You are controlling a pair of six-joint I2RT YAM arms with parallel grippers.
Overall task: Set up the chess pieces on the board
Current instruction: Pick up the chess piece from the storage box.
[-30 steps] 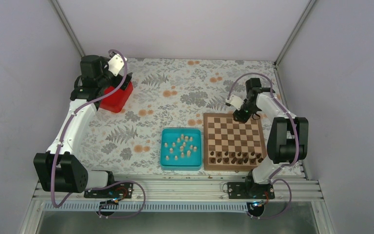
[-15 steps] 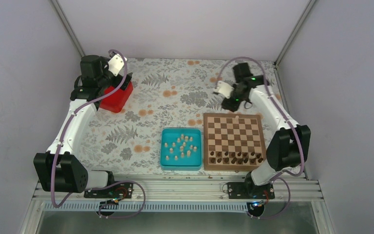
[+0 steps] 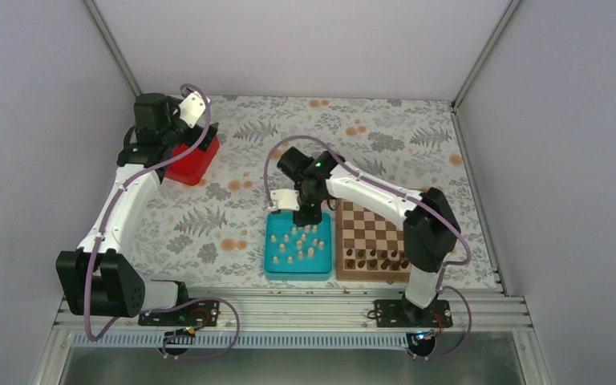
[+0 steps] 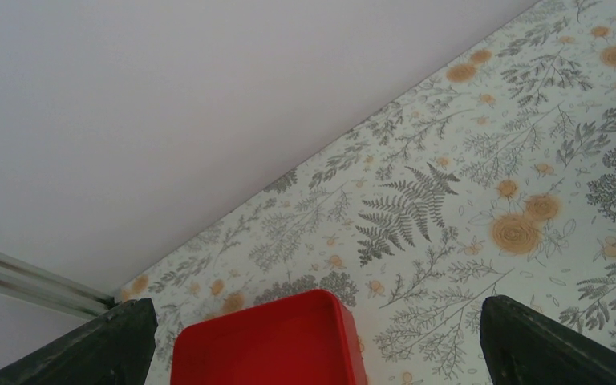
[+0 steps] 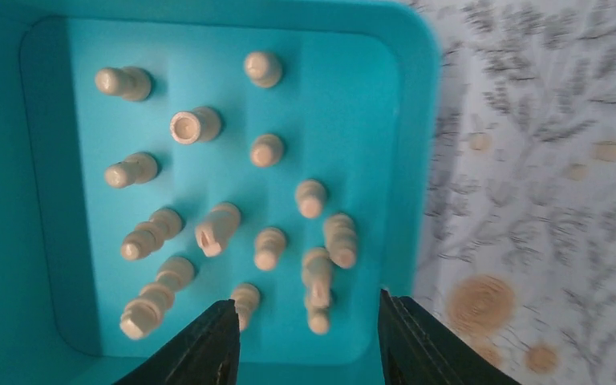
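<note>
Swinging across from the far edge of the board, where it hung a second ago, the right gripper now hovers low over the teal tray, just left of the board. Its two dark fingers stand moderately apart with nothing between them; a second ago they were closer together. This probably means one piece was dropped off and the arm is back for the next, though the arm now hides the board's far rows. Nearest the robot, dark brown chessmen line the board's near rows. In the tray, about fifteen pale chess pieces are scattered, two or three of them right below the open fingers, so most of the setting-up is yet to do. Farther back on the left, the left gripper has not moved: it hangs over a red container near the back wall, fingers spread wide and empty. A floral tablecloth covers the table. No brand, label or readable writing shows in any view.
</note>
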